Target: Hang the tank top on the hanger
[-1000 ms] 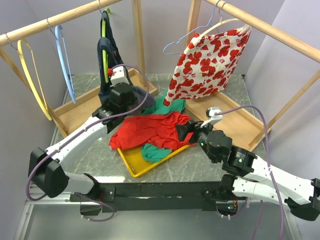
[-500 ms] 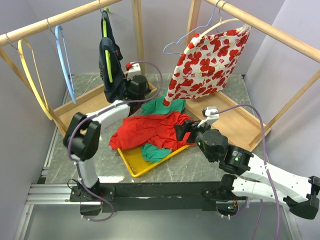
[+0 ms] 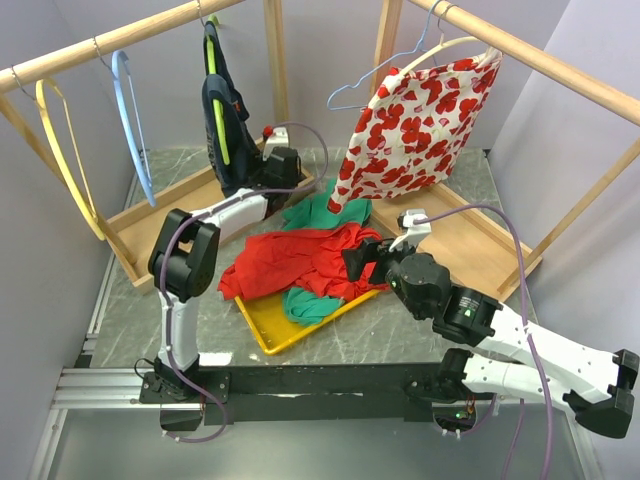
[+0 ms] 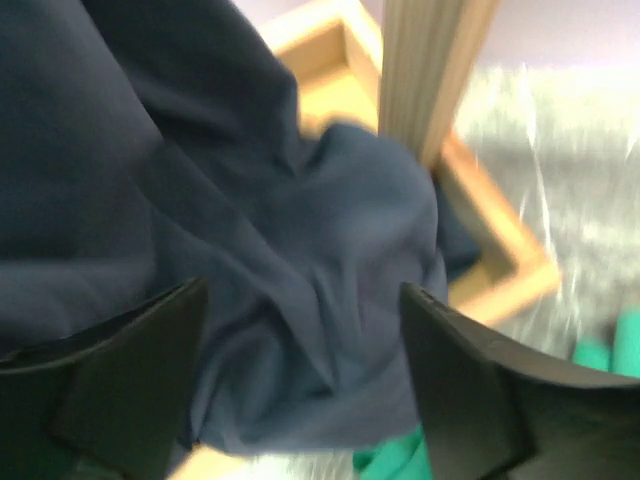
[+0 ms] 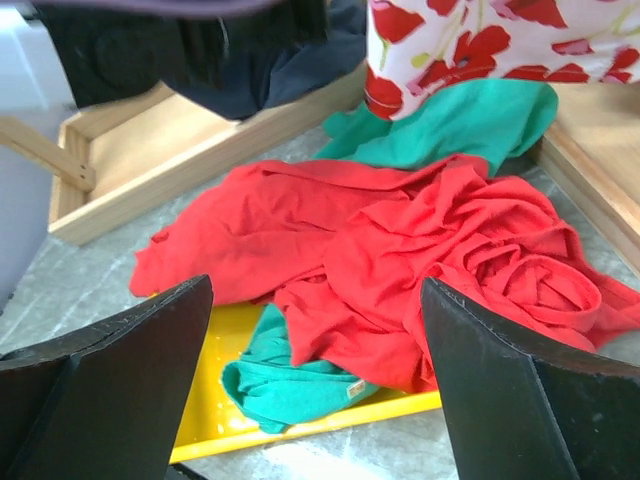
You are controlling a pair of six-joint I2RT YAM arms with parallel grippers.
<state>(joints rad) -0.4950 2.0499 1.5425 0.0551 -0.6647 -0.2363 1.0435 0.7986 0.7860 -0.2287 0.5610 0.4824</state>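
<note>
The navy tank top (image 3: 225,125) hangs on the lime-green hanger (image 3: 209,58), which hooks on the left wooden rail. Its lower folds bunch on the wooden base frame. My left gripper (image 3: 256,176) is open just right of the garment's lower part. In the left wrist view the left gripper (image 4: 300,400) has its jaws wide apart, with the tank top's (image 4: 250,200) folds close ahead and nothing gripped. My right gripper (image 3: 360,262) is open beside the red garment (image 3: 310,262). From the right wrist, the right gripper (image 5: 315,330) faces that red garment (image 5: 400,250).
A yellow tray (image 3: 262,335) holds red and teal garments (image 5: 290,385). A blue hanger (image 3: 128,110) and a yellow hanger (image 3: 62,150) hang on the left rail. A white cloth with red flowers (image 3: 425,120) hangs on the right rack. A wooden post (image 4: 430,70) stands beside the tank top.
The left gripper has moved down and opened, letting go of the fabric. The tank top now hangs by itself. The right gripper has crept slightly left.
</note>
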